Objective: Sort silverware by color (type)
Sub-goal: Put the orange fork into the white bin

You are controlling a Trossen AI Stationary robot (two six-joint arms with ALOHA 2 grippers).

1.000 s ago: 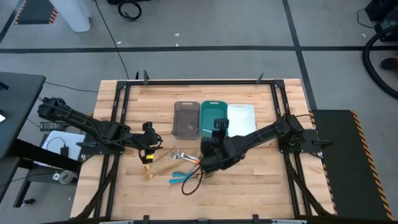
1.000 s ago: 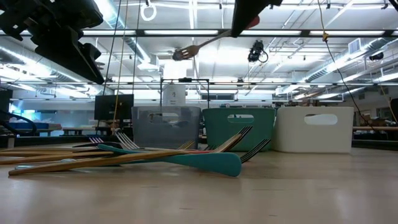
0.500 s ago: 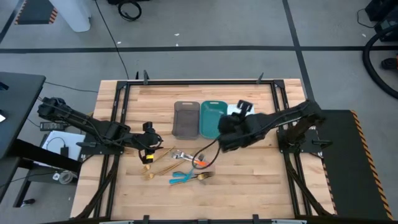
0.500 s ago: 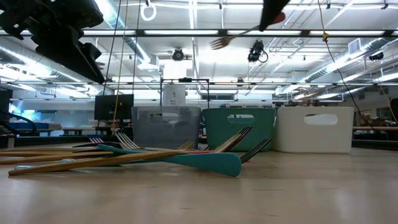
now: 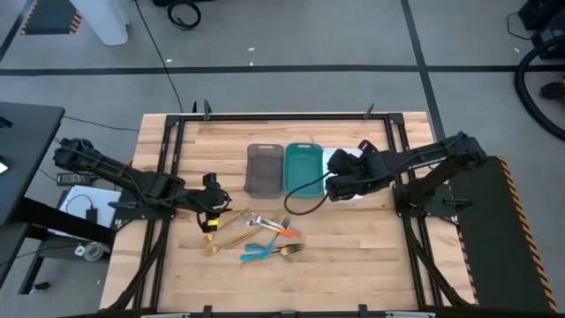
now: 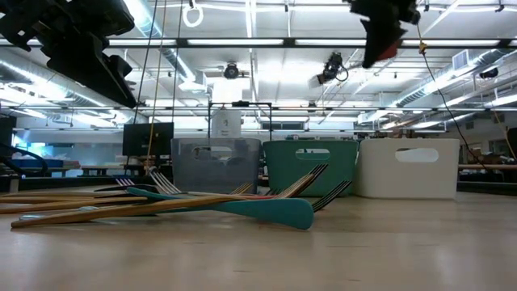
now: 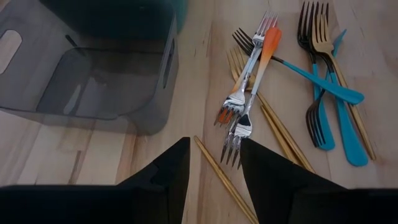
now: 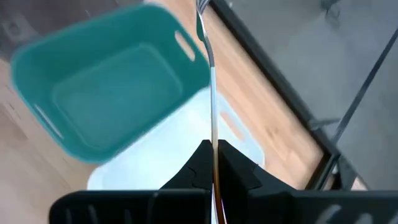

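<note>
Fork [image 8: 212, 81] pinched roughly level in the closed jaws of the right gripper [image 8: 213, 163], carried high over the white tray [image 8: 163, 163], just beside the teal tray [image 8: 106, 93]. Handle colour hard to read here, possibly orange. To drop well: centre over the white tray, lower before release so it doesn't bounce out. Remaining silverware [image 5: 260, 238] lies piled on the table [image 5: 353, 256]. Left gripper [image 7: 214, 163] hovers near that pile, jaws spread, empty.

Three trays [image 5: 264, 170] sit side by side mid-worktop toward the far edge; the silverware [image 5: 256, 237] lies scattered between them and the near edge.
</note>
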